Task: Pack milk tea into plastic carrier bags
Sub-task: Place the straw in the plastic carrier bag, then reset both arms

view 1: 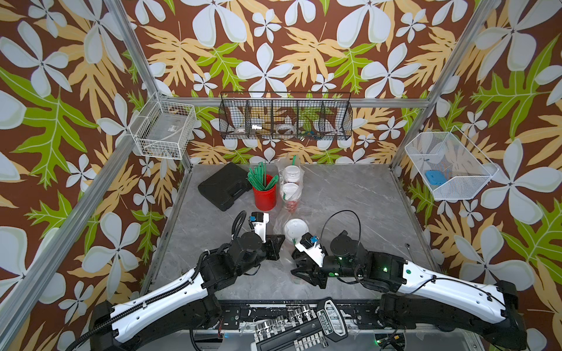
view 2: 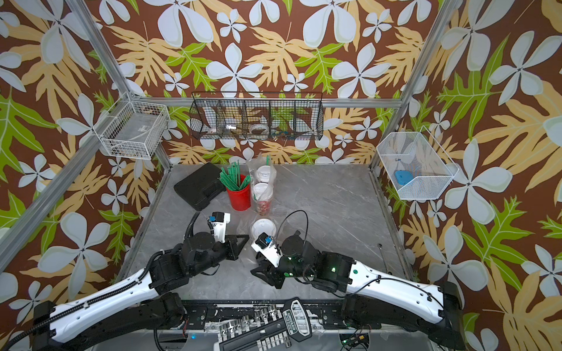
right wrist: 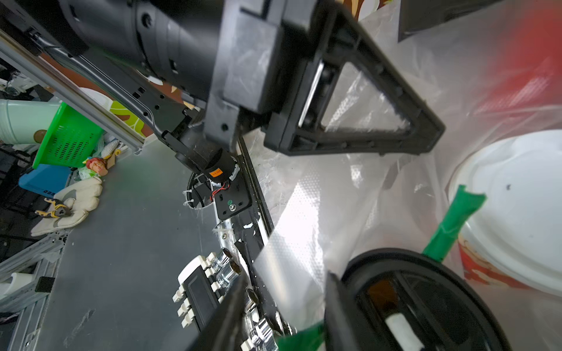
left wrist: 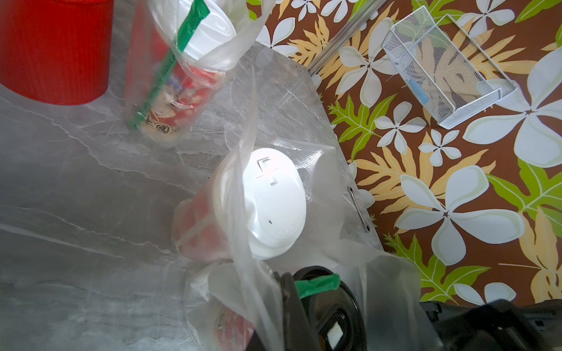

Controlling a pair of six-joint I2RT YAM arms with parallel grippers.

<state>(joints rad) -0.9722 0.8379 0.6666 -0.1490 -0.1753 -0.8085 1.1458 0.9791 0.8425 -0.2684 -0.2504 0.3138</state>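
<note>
A white-lidded milk tea cup (view 1: 295, 229) (left wrist: 273, 206) stands inside a transparent plastic carrier bag (view 1: 279, 220) (left wrist: 307, 127) near the table's middle. Beside it in the same bag is a black-lidded cup (left wrist: 334, 313) (right wrist: 425, 304) with a green straw (left wrist: 319, 284). The top views do not show this cup, which lies under my right gripper. My left gripper (view 1: 281, 240) (view 2: 245, 240) (left wrist: 289, 291) is shut on the bag's edge. My right gripper (view 1: 296, 264) (view 2: 258, 267) (right wrist: 286, 278) is open, its jaws apart with bag film between them. Two more white-lidded cups (view 1: 291, 182) sit bagged further back.
A red cup of green straws (view 1: 264, 194) and a black case (view 1: 223, 185) stand at the back left. A socket set (view 1: 292, 329) lies along the front edge. Wire baskets (view 1: 286, 117) (view 1: 450, 165) hang on the walls.
</note>
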